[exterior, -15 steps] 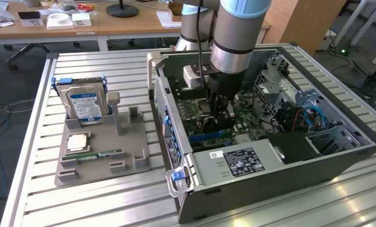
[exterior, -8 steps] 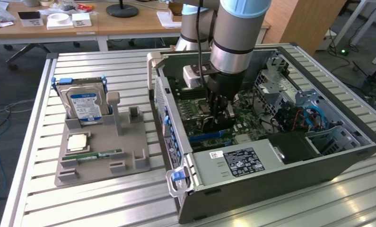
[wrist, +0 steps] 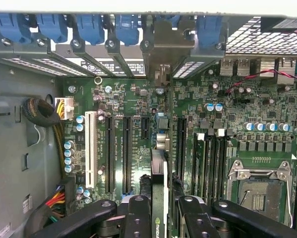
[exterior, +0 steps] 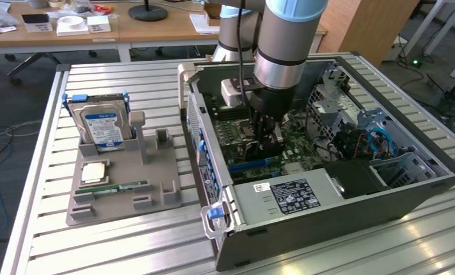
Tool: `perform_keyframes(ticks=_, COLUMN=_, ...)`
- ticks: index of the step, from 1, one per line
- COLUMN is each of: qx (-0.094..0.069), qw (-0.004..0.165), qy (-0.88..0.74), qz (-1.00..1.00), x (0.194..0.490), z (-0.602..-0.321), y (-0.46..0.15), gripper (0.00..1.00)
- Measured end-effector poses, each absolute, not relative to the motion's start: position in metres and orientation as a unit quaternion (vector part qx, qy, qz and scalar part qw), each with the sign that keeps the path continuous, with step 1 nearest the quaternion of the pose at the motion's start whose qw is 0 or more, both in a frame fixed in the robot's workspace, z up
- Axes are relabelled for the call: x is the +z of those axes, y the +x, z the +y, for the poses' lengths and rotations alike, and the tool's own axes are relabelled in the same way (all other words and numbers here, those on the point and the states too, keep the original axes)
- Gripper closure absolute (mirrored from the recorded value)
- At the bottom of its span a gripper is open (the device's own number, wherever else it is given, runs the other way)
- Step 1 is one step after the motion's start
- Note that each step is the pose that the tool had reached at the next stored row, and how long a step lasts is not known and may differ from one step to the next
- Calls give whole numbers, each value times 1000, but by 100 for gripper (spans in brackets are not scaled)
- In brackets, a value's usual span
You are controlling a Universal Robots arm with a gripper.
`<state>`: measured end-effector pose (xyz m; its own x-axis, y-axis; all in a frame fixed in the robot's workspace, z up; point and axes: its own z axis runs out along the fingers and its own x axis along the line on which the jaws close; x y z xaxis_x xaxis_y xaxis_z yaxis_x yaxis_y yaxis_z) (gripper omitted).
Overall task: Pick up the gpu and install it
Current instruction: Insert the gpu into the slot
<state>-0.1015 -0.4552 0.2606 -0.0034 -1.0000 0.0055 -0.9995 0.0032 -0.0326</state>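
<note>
Inside the open grey metal computer case [exterior: 304, 220], which lay on its side, the black two-fingered gripper [exterior: 267, 136] [wrist: 160, 220] hung from the silver-and-blue robot arm [exterior: 288, 40] over the middle of the case's floor. Its jaws were drawn narrow and clamped on the gpu [wrist: 159, 176], a thin, flat green circuit card seen edge-on from the wrist, with a black finger [wrist: 138, 215] pressed to each face. The card stood upright over the green motherboard [wrist: 138, 99] on the case's floor, running between the long black expansion slots [wrist: 110, 153]. Its silver metal bracket [wrist: 164, 42] lay against the case's rear wall, among the blue retaining clips [wrist: 89, 25]. Whether its lower edge sat in a slot could not be told.

Farther along the case's floor were a white slot [wrist: 92, 148] on one side of the card and a silver square processor socket [wrist: 260, 191] on the other.

Outside the case, on the exterior view's left, a grey plastic fixture tray [exterior: 162, 192] rested on the slatted aluminium table [exterior: 120, 252]. It held an upright silver hard drive with a blue label [exterior: 101, 129], a pale square chip [exterior: 95, 172] and a narrow green RAM stick [exterior: 120, 188]. Behind the case stood a wooden desk [exterior: 158, 28].
</note>
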Motion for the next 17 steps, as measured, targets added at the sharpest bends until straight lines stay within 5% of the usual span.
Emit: perform_keyframes(ticks=17, qx=-14, qw=9, qy=-705, qz=709, x=258, z=-456, y=-103, gripper=74)
